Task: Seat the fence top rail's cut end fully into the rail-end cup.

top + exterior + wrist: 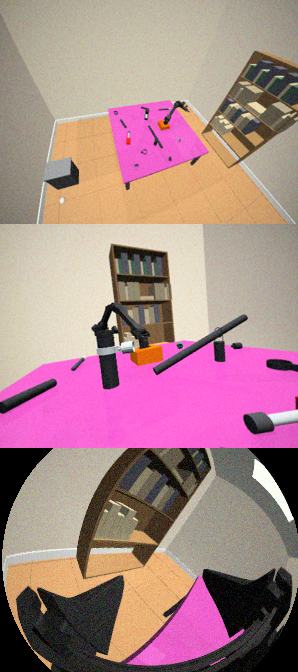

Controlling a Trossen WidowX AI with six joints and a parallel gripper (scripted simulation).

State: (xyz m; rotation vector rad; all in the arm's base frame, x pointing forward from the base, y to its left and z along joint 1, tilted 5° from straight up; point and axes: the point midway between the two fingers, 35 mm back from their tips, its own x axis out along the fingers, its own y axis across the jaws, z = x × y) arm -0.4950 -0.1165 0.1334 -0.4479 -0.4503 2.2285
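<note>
The dark rail [152, 132] [193, 347] slants through the loop [218, 328] on the small post [219, 351]. Its end toward the big post [147, 112] [109, 371] is low, near the table, apart from and below the pale rail-end cup [146, 116] [127, 347]. The cup hangs on the brace band [107, 351], around the post's upper half, below its top. My gripper [186, 106] [165, 577] is open and empty, away from the rail. It points out past the table's edge; the post's top partly hides it in the exterior view.
The orange arm base [164, 126] [147, 355] stands beside the rail on the magenta table [190, 147] [143, 418] [200, 628]. Loose dark tubes [123, 123] [29, 395], a red block [128, 141] and small parts lie around. A bookcase [142, 301] stands beyond the table.
</note>
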